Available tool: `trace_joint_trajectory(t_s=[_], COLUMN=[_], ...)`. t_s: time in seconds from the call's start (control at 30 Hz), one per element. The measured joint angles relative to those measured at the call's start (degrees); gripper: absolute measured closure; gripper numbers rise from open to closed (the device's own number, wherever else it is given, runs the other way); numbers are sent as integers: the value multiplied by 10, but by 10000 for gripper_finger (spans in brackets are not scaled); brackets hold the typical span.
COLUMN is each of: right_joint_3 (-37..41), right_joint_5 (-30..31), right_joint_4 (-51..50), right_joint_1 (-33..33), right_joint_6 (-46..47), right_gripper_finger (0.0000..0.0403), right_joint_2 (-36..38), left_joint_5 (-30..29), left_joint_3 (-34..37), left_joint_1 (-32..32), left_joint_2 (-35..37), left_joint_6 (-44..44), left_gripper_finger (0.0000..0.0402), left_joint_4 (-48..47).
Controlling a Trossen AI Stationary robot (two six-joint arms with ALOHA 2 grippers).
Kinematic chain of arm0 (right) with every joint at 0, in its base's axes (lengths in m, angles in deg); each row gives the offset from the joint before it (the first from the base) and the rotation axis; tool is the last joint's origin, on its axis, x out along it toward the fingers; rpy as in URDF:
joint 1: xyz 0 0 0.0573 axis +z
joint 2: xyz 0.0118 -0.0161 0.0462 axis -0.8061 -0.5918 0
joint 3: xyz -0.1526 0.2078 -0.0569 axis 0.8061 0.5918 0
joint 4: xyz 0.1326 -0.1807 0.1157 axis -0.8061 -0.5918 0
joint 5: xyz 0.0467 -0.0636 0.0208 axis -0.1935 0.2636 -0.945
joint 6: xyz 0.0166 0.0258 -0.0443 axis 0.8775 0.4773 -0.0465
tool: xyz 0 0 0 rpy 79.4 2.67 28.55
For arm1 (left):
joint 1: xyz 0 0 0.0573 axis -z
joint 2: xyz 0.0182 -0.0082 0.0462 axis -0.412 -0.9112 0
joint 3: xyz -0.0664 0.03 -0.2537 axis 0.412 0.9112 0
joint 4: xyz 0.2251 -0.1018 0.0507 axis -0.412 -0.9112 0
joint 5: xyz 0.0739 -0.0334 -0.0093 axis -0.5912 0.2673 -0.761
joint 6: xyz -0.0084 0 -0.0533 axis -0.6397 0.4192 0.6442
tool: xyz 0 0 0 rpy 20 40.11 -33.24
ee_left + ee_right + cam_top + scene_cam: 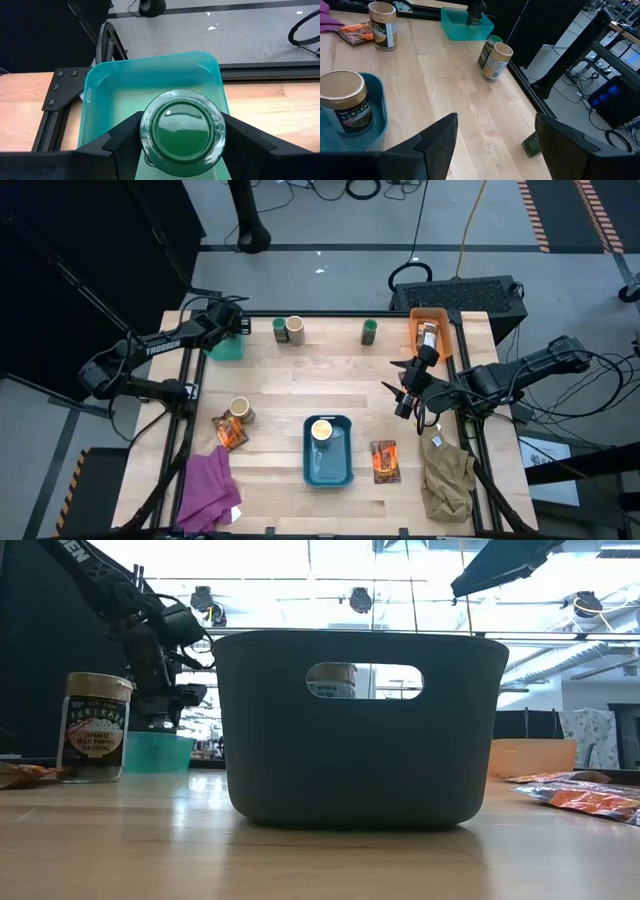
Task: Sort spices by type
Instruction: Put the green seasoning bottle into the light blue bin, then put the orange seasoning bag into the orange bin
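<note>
Green jar (182,131) in left tool (181,142), base hidden, teal bin (105,95)

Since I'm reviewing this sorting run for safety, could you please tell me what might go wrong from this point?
1. The left gripper holds a green jar over the teal bin, close to one wall; released off-centre, it might clip the rim.
2. Two jars stand touching near the table's far edge, so grasping one could topple the other.
3. The right gripper hangs open above the table, near the blue bin; a low sweep could bump it.

Two black jointed arms (150,350), white TROSSEN lettering on the left, angular matte black fingers (437,140).
</note>
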Motion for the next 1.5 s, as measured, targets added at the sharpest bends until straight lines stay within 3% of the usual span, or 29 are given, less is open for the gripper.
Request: trace_joint_trajectory(t_s=[0.73,1.23,1.5], right_joint_3=[0,0,0], right_joint_5=[0,0,0], right_joint_4=[0,0,0], right_joint_1=[0,0,0], right_joint_6=[0,0,0], right_gripper_finger=[153,153,153], right_joint_2=[0,0,0], left_joint_5=[0,0,24], left_joint_3=[0,-11,-86], left_joint_1=[0,0,0], left_joint_2=[0,1,39], left_joint_6=[-2,-36,-75], left_gripper_finger=[165,91,91], left_joint_4=[0,-7,-126])
